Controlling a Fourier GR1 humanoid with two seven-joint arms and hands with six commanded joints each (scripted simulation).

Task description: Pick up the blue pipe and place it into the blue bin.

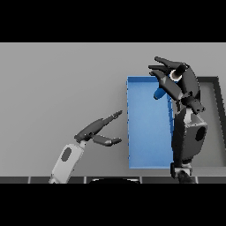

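The blue bin (145, 152) sits on the grey table, right of centre. My right hand (183, 81) hovers over the bin's far right corner, its fingers bent, pointing left. The blue pipe (159, 93) shows just under the palm, tilted, with a pale end up by the fingers and its blue end dipping over the bin's inside. The fingers are curled round it. My left hand (95, 131) stays idle above the table left of the bin, fingers straight and thumb apart.
A dark-rimmed grey tray (217, 95) lies right of the blue bin, partly hidden by my right forearm (189, 137). Bare grey table stretches to the left and far side.
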